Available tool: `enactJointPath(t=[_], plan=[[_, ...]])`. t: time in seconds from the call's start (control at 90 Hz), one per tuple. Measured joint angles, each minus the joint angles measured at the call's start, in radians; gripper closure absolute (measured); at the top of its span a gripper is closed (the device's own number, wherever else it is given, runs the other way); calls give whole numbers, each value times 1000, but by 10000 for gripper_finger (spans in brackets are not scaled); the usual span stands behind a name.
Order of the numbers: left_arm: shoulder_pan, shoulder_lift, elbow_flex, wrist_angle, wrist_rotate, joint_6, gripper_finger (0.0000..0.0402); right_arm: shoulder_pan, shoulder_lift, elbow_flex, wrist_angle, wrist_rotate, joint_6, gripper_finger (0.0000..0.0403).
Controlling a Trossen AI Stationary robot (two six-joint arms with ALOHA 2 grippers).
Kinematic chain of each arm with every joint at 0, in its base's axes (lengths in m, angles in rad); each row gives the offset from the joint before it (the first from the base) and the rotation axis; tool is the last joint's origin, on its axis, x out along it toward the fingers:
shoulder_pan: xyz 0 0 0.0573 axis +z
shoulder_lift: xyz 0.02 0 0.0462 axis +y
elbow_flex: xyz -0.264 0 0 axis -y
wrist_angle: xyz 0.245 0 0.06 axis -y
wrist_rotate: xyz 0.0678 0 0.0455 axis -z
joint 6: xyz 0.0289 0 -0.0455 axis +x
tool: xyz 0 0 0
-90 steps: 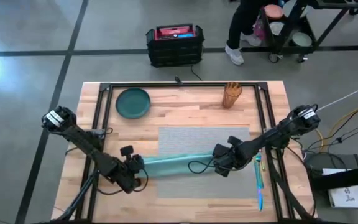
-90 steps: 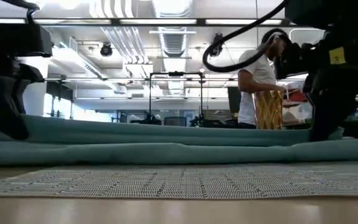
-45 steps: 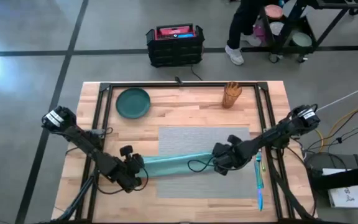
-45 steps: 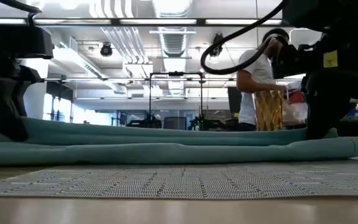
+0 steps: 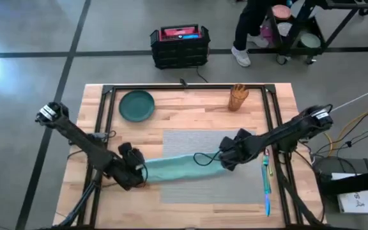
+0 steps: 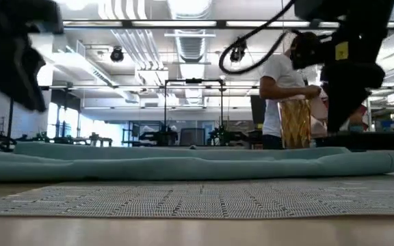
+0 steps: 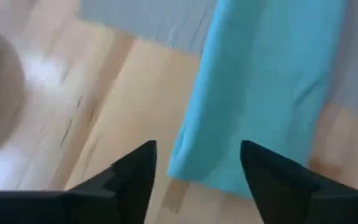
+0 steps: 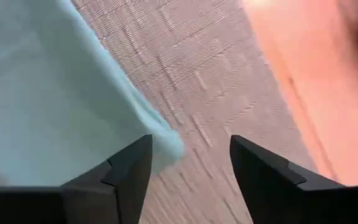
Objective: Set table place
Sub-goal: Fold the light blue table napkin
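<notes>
Two grippers, left point(image 7: 194, 165) and right point(image 8: 188, 158), hang open above the napkin's point(image 5: 181, 168) ends; it lies folded on the mat point(image 5: 235, 144). Plate point(image 5: 137, 105) and cutlery point(image 5: 266, 185) remain unplaced, I judge.

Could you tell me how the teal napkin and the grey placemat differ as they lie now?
The napkin is teal, smooth and narrow; the placemat is grey, woven and far wider. The napkin is folded and overhangs onto bare wood; the placemat lies as one flat layer beneath it. Both rest on the table.
</notes>
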Motion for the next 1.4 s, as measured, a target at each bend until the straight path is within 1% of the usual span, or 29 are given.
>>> enactJointPath(t=[0.056,0.122,0.189,0.256,0.333,0.389,0.5,0.622,0.689,0.822,0.944,1.011,1.078,1.133,1.233,1.3,1.4], plan=[[1,-25,-7,82,-28,28,166,2,-6,8,61,-1,-48,190],[11,-35,-35,212,-28,103,164,14,-8,2,184,-19,-144,187],[23,-23,-79,356,-15,171,168,25,0,-25,340,-53,-259,184],[44,8,-127,496,17,222,176,20,24,-59,499,-118,-338,183],[70,59,-178,587,72,250,187,2,68,-85,606,-156,-382,185],[78,92,-204,597,101,253,195,-8,98,-92,635,-151,-402,189],[83,137,-242,564,114,220,209,-25,151,-97,614,-160,-417,199],[82,142,-272,514,177,154,225,-32,162,-97,475,-156,-395,210],[79,126,-279,481,214,120,232,-31,149,-93,381,-159,-369,214],[67,91,-301,447,238,105,245,-20,107,-99,231,-175,-329,220],[71,36,-300,410,261,111,252,-18,62,-99,189,-219,-317,217],[71,-7,-277,415,240,122,255,-17,37,-99,216,-218,-306,215],[71,-47,-251,449,191,137,257,-18,22,-99,321,-214,-313,213],[71,-67,-250,502,158,162,257,-17,18,-101,467,-215,-357,211],[71,-58,-269,702,145,236,258,-15,51,-122,793,-218,-467,211],[69,-16,-278,762,184,256,256,-15,103,-129,939,-218,-510,214],[63,59,-283,730,269,244,256,-18,190,-131,1032,-218,-529,220]])
